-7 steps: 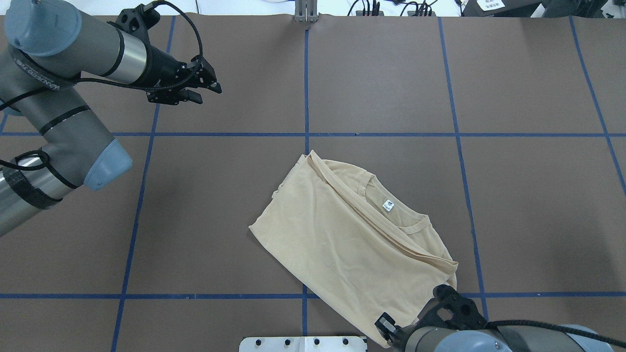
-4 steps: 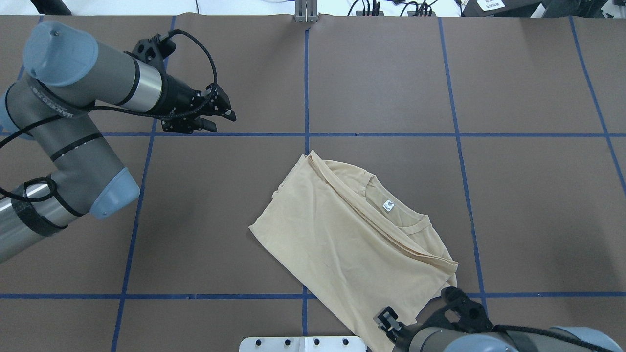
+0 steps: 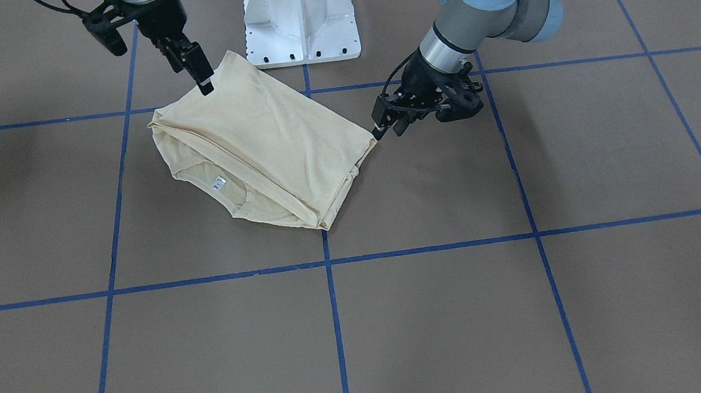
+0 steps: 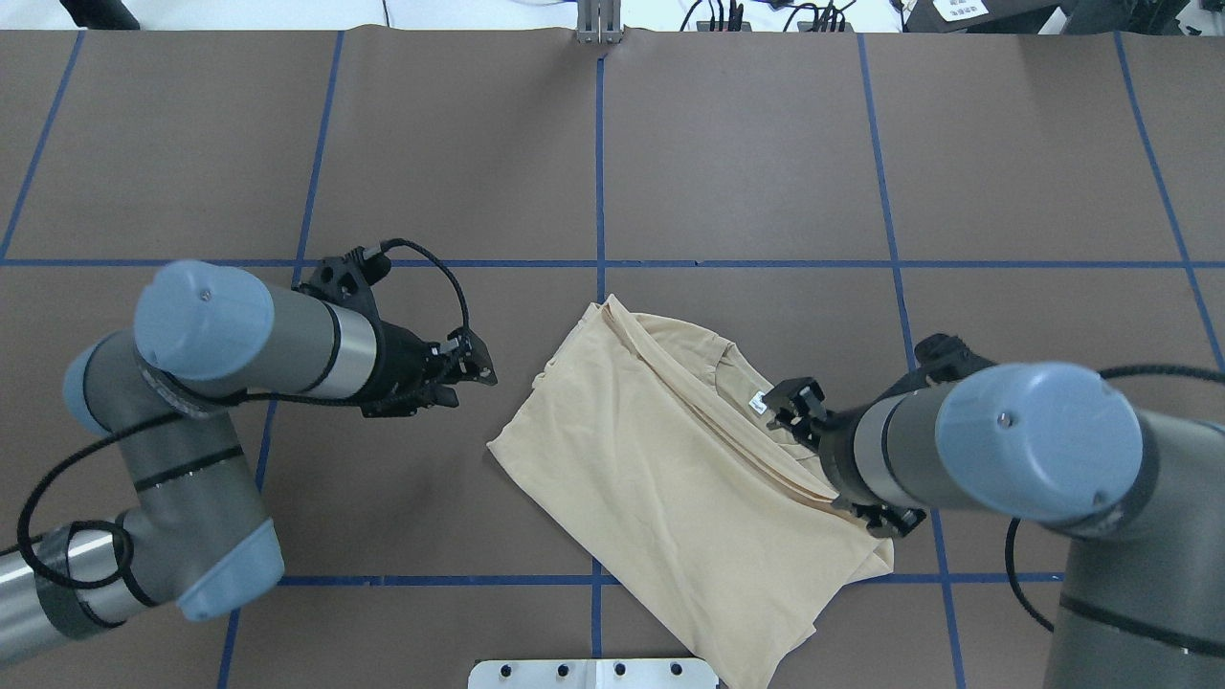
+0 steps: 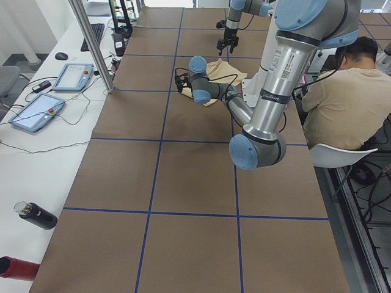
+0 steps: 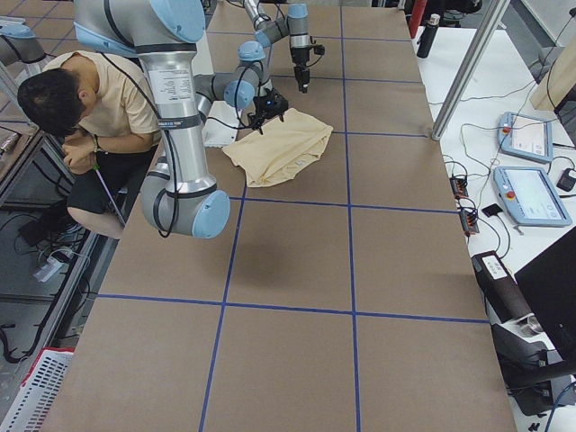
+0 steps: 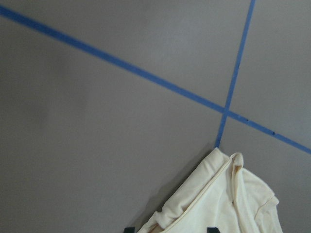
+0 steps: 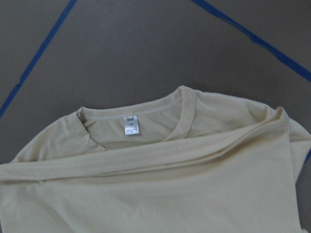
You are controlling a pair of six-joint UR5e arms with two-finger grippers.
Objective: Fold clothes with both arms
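The clothes, one cream-yellow shirt [image 4: 660,469], lie folded on the brown table, the collar and white neck label [image 8: 131,125] facing up. My left gripper [image 4: 474,378] hovers just off the shirt's left edge. In the front view this left gripper [image 3: 388,129] is open beside the shirt's corner, and its wrist view shows two fingertips wide apart with the shirt [image 7: 218,199] between them. My right gripper [image 3: 200,75] points down over the shirt's collar side; it looks open and holds nothing. In the overhead view the right arm [image 4: 957,450] covers it.
The white pedestal base [image 3: 299,16] stands just behind the shirt. Blue tape lines [image 4: 600,172] grid the table. A seated person [image 5: 336,104] is beside the robot. Control tablets [image 6: 531,193] and bottles [image 5: 36,215] lie on the side benches.
The left arm swung from the table's far left corner to the shirt's left edge. The right arm moved from the near edge to above the collar side. The shirt stayed put.
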